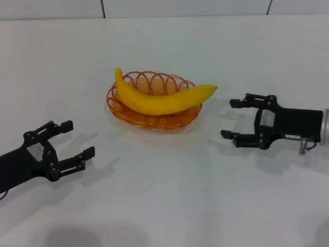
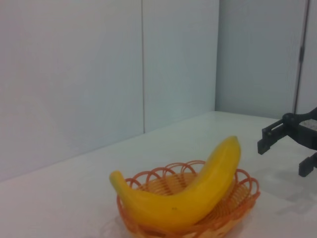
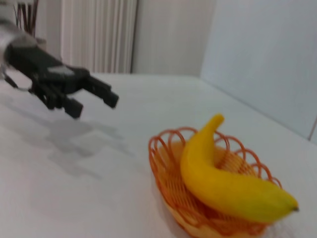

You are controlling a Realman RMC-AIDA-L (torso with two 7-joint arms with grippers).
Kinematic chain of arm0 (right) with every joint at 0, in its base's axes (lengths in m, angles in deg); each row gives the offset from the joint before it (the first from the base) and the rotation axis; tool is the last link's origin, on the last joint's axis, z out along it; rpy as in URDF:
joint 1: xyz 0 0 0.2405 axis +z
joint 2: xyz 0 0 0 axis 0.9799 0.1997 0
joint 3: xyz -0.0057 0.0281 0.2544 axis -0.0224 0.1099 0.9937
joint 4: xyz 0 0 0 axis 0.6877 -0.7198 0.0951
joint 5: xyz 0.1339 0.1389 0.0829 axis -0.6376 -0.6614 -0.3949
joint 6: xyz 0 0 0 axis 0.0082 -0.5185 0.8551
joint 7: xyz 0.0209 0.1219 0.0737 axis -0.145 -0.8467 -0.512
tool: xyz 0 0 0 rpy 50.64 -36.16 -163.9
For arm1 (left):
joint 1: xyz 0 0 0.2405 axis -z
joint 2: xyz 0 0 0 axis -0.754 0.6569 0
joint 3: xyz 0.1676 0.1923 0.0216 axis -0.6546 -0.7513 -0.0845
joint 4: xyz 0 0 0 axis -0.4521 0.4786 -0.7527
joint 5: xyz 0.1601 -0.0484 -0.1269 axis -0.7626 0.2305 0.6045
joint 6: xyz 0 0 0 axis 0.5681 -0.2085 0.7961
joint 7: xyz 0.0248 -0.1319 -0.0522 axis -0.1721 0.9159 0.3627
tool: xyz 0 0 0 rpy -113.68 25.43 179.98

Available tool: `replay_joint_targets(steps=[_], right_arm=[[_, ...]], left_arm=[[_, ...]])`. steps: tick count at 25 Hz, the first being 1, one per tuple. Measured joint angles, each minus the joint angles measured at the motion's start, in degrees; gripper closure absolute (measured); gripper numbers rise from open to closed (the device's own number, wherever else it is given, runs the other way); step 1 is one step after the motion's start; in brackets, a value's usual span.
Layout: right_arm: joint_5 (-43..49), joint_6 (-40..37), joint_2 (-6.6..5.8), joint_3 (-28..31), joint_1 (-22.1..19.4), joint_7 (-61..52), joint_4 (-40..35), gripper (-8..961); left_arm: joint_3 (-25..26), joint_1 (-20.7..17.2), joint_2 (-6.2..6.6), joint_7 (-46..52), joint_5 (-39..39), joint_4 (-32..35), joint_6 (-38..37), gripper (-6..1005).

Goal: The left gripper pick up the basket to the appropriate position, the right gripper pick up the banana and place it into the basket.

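The yellow banana lies across the orange wire basket on the white table, its ends sticking out over the rim. My left gripper is open and empty, low over the table to the left and nearer than the basket. My right gripper is open and empty, to the right of the basket, fingers pointing at it. The left wrist view shows the banana in the basket with the right gripper beyond. The right wrist view shows the banana, the basket and the left gripper farther off.
The white table spreads out on all sides of the basket. A white panelled wall runs along its far edge.
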Motion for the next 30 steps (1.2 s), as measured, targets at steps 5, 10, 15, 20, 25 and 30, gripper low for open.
replay_joint_targets(steps=[5, 10, 15, 20, 25, 30], right_arm=[[0.09, -2.03, -1.1, 4.43, -1.8, -0.13, 0.04, 154], [0.16, -3.67, -1.69, 5.7, -2.32, -0.13, 0.04, 154], [0.4, -3.72, -1.61, 5.64, -2.36, -0.07, 0.04, 152], [0.4, -4.04, -1.44, 5.58, -2.13, -0.09, -0.08, 157], [0.36, -5.11, -1.41, 5.63, -2.16, -0.09, -0.21, 158], [0.38, -5.2, -1.3, 5.66, -1.95, -0.09, -0.21, 158]], left_arm=[[0.45, -0.26, -0.2, -0.26, 0.17, -0.55, 0.09, 120], [0.55, -0.42, -0.24, -0.45, 0.23, -0.55, 0.17, 120], [0.56, -0.29, -0.3, -0.47, 0.43, -0.55, 0.22, 120], [0.56, -0.24, -0.35, -0.47, 0.43, -0.55, 0.38, 120], [0.56, -0.21, -0.43, -0.87, 1.43, -0.55, 0.62, 119], [0.56, -0.32, -0.48, -1.62, 1.96, -0.37, 0.62, 119]])
